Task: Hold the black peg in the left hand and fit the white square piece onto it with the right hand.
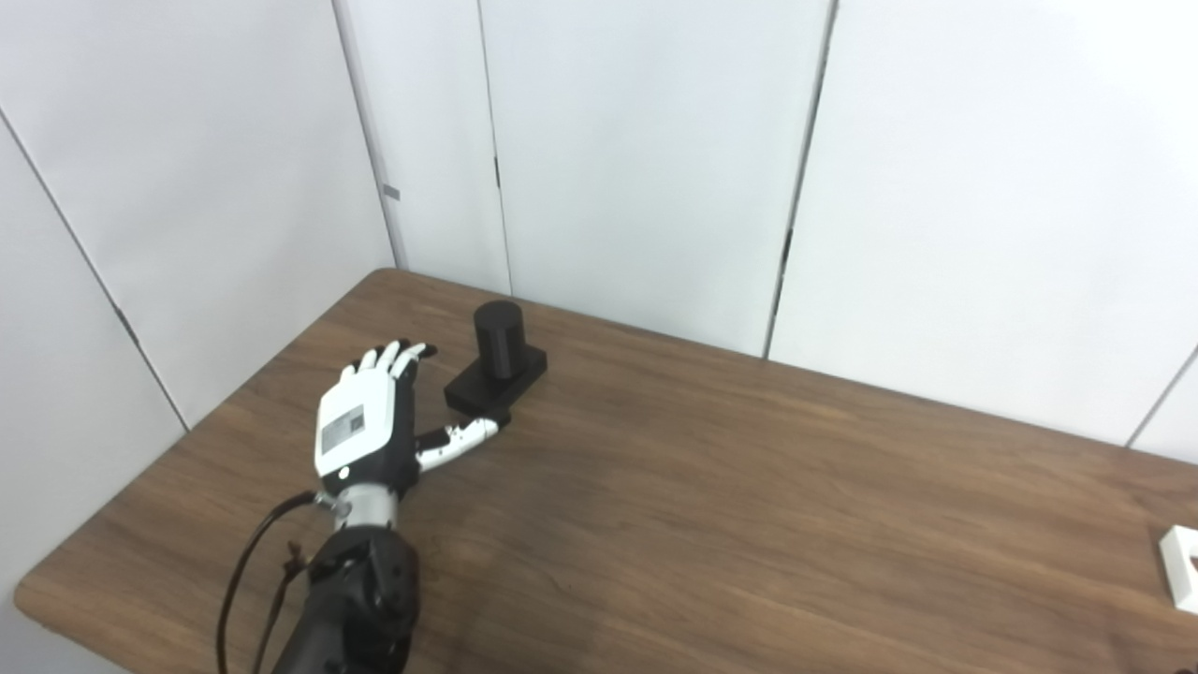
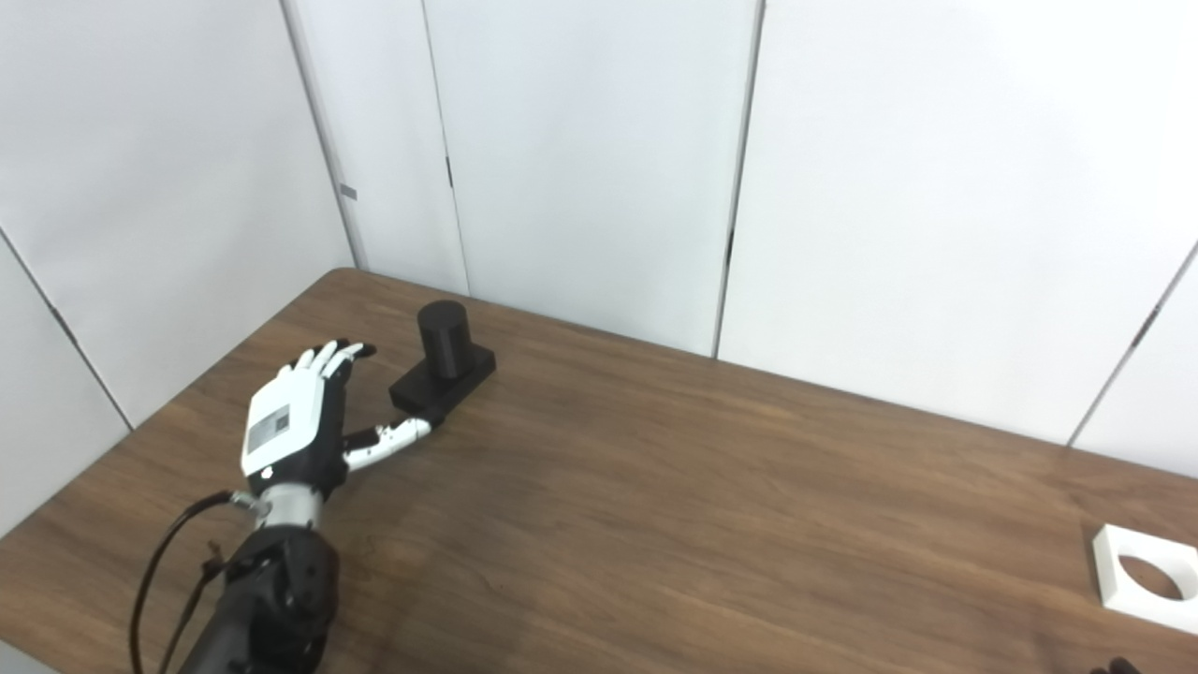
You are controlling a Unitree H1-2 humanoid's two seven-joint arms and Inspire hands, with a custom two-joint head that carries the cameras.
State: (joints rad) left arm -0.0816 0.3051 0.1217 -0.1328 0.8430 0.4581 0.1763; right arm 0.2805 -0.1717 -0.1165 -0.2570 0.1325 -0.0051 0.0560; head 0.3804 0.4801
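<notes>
My left hand (image 1: 367, 421) is spread and empty, its thumb near the base of the black peg (image 1: 497, 340). If I close carelessly, the peg may slide. The white square piece (image 2: 1146, 578) lies far right; my right hand is hardly visible.
</notes>
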